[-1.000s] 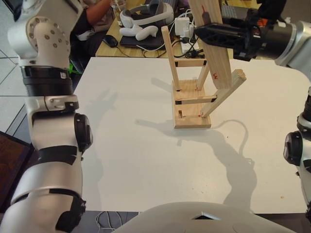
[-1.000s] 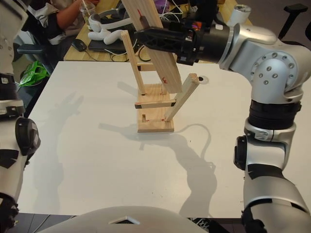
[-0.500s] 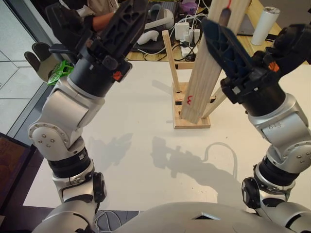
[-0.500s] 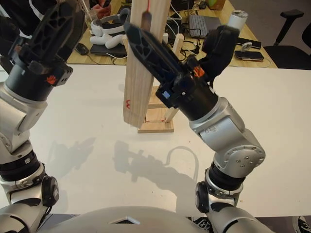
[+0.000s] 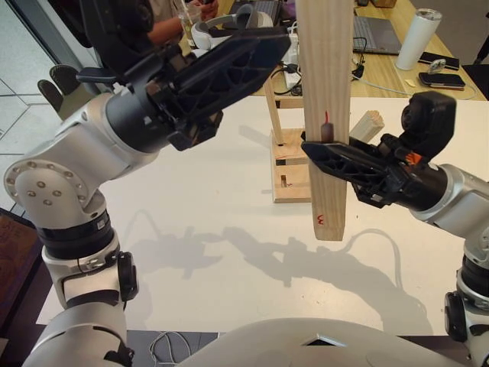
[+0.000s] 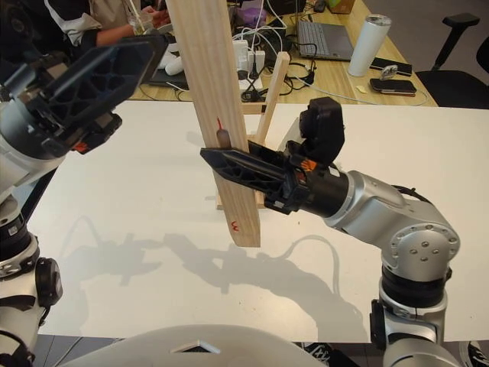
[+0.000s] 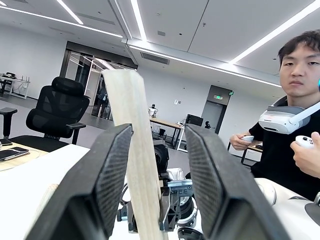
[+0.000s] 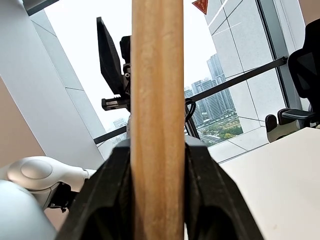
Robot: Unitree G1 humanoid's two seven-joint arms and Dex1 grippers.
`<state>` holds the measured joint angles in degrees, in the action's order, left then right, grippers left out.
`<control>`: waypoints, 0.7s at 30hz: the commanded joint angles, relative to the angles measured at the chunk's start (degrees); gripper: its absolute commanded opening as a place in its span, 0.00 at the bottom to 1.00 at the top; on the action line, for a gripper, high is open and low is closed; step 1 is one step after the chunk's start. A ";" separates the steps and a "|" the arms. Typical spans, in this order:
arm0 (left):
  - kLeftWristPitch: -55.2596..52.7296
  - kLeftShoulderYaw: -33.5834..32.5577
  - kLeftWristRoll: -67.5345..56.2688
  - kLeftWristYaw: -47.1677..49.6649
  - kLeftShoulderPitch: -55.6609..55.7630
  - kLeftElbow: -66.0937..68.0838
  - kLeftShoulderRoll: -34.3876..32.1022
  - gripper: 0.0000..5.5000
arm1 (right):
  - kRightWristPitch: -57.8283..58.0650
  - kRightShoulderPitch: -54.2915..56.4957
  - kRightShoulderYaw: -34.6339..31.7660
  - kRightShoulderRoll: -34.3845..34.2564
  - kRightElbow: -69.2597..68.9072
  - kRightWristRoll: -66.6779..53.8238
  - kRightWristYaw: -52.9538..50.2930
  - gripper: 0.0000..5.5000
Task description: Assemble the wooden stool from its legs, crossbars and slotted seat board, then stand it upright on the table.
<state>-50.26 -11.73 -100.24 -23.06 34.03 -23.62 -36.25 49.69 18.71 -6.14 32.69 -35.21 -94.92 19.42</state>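
Right hand (image 8: 157,167) clamps plank (image 5: 325,76); left hand (image 7: 159,130) gapes.

Open tabletop (image 5: 200,195) left of stool frame (image 5: 289,164) and upright board (image 5: 326,115)

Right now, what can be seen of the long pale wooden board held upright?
The long pale wooden board is a flat plank standing nearly upright over the white table. A small red mark sits near its lower end, a red line mid-length. The right gripper clamps it there; the left gripper, open, flanks it higher up.
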 commanded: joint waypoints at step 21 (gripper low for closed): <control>-7.79 7.81 6.45 -6.67 2.82 0.15 -3.56 0.35 | 1.57 3.41 4.99 7.42 0.78 11.46 15.19 0.18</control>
<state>-56.92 -5.12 -94.74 -29.31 37.19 -22.49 -39.48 50.43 20.28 -1.37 39.02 -34.98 -84.82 32.92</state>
